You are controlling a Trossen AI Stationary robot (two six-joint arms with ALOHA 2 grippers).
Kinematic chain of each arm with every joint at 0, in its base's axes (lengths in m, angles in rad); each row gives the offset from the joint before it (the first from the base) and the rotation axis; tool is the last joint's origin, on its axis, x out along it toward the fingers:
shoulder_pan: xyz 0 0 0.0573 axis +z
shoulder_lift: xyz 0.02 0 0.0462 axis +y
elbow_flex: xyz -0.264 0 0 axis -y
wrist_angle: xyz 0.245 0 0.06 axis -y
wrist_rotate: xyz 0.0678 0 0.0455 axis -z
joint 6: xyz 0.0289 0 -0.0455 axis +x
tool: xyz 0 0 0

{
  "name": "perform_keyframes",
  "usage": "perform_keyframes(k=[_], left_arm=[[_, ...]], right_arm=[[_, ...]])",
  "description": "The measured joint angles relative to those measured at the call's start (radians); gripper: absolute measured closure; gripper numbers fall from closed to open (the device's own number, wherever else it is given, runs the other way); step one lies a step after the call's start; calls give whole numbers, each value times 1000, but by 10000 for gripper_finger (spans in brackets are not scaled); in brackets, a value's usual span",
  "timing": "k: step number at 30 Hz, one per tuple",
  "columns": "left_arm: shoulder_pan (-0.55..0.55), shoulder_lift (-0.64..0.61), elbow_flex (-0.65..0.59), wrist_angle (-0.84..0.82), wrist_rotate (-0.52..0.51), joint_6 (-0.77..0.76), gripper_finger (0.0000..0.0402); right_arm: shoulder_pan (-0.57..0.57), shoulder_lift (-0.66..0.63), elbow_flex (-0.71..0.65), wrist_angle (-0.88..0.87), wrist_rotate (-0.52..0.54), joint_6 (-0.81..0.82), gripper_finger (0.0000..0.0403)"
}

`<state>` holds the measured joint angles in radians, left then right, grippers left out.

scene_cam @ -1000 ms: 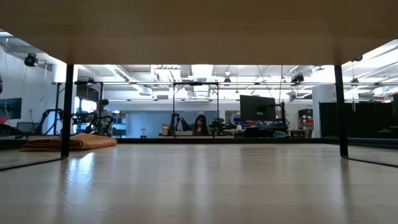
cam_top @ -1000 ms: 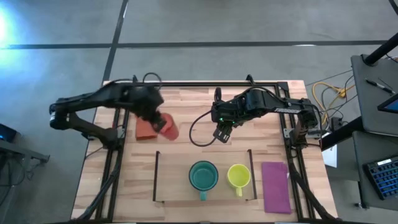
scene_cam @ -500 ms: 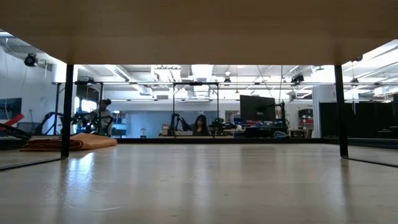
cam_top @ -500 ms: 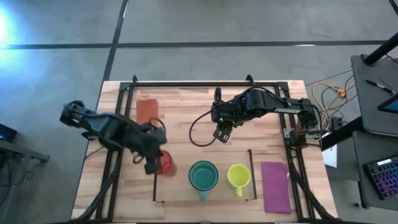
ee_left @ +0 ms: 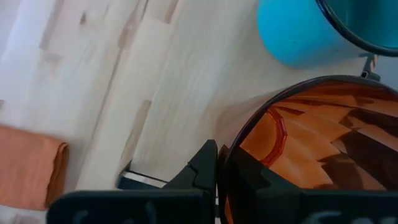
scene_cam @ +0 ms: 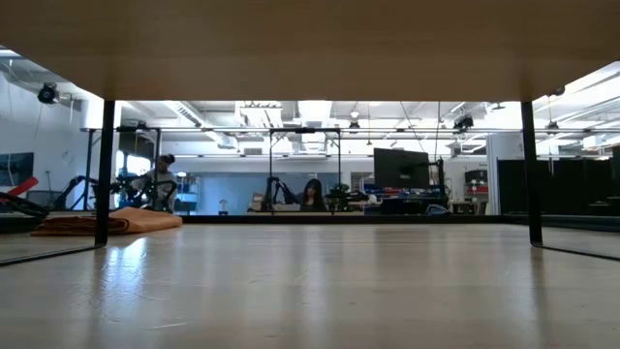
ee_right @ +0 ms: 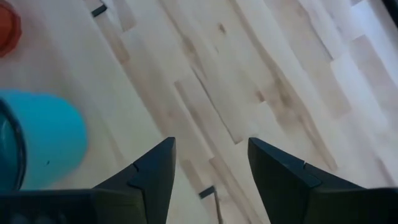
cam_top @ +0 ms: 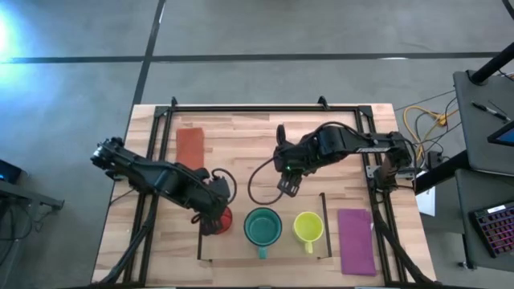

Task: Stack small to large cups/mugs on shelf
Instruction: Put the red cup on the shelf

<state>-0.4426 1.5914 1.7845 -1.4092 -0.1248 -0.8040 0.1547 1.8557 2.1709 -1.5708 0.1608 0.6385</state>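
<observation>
The small red translucent cup (cam_top: 222,218) is in my left gripper (cam_top: 214,213), just inside the left end of the thin wire shelf frame (cam_top: 201,229), left of the teal mug (cam_top: 263,227). The yellow mug (cam_top: 308,227) stands right of the teal one. Both mugs rest on their bases on the wood inside the frame. My right gripper (cam_top: 287,185) is open and empty, beyond the far side of the shelf, above the bare wood. The right wrist view shows the teal mug (ee_right: 37,140) and the red cup (ee_right: 6,25). My left gripper holds the red cup's wall at its rim (ee_left: 245,127), one finger (ee_left: 202,171) outside and one inside the cup. The fingers come from above and from the table's left. The cup's mouth faces the wrist camera. Whether its base touches the wood, I cannot tell.
An orange cloth (cam_top: 190,144) lies at the far left of the table, and also shows in the low view (scene_cam: 107,221). A purple cloth (cam_top: 356,241) lies right of the shelf. A larger black frame (cam_top: 265,107) borders the table. Bare wood lies between the shelf and the far edge.
My left gripper has carried the red cup from beside the orange cloth toward the table's near edge, to the left end of the shelf beside the teal mug. My right gripper has shifted slightly toward the near edge, still open.
</observation>
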Motion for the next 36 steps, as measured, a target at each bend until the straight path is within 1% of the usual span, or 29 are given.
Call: perform_keyframes(k=[8, 16, 23, 26, 31, 36], left_arm=[[-21, 27, 5, 56, 27, -21, 401], [-39, 26, -7, 47, 27, -58, 402], [-43, 26, -10, 47, 17, -82, 400], [-43, 26, -13, 64, 16, -83, 387], [-43, 26, -21, 104, 14, -84, 354], [-42, 26, -21, 100, 15, -101, 329]], right_arm=[[48, 0, -29, 0, 0, 17, 209], [73, 0, -49, 0, 0, 25, 209], [77, -3, -49, 0, 24, 53, 209], [77, -8, -49, 0, 25, 50, 209], [77, -14, -49, 0, 44, 41, 209], [76, -28, -49, 0, 51, 33, 209]])
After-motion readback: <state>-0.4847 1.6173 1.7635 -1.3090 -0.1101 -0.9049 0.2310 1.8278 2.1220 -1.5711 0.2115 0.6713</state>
